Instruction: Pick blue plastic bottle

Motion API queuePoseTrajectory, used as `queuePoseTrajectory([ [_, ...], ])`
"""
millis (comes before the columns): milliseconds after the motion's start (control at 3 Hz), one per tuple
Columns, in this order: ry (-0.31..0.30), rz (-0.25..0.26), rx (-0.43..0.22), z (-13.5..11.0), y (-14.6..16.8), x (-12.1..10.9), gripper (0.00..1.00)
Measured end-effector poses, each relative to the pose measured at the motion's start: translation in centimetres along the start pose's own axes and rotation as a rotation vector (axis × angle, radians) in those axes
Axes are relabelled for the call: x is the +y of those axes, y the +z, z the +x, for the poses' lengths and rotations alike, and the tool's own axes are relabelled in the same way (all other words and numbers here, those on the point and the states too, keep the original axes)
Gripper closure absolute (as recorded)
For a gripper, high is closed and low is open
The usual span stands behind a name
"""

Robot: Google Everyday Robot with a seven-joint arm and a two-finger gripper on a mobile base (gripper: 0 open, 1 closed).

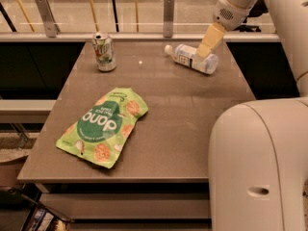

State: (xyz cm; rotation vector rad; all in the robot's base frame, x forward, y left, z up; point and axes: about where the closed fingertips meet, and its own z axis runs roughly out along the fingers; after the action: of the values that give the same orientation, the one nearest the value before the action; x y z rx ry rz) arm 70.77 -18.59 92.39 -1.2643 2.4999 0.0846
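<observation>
The blue plastic bottle (188, 57) lies on its side in the far right part of the table (187, 109). It is close to the table's back edge and a little in from the right edge. Its white cap points toward the middle of the back edge, and its pale-blue base points toward the right edge. The white label faces up.

The gripper (206, 49) hangs over that same far right part of the table, at the end of a white arm (239, 4) that comes in from beyond the far right corner. Its tan tip slants down and overlaps the base half of the bottle. The jaws are fully open, but I cannot tell whether the tip touches the bottle.

A green-and-silver can (104, 52) stands upright in the far left part of the table, near the back edge and well apart from the bottle. A green snack bag (103, 126) lies flat on the near left part, with one corner reaching toward the front edge. The robot's white body (260, 172) covers the table's near right corner. A metal post (168, 14) rises behind the back edge, about midway along it.
</observation>
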Motion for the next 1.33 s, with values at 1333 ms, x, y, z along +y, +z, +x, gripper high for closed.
queuePoseTrajectory([
  [1333, -0.003, -0.014, 0.020, -1.5, 4.9, -1.2, 0.00],
])
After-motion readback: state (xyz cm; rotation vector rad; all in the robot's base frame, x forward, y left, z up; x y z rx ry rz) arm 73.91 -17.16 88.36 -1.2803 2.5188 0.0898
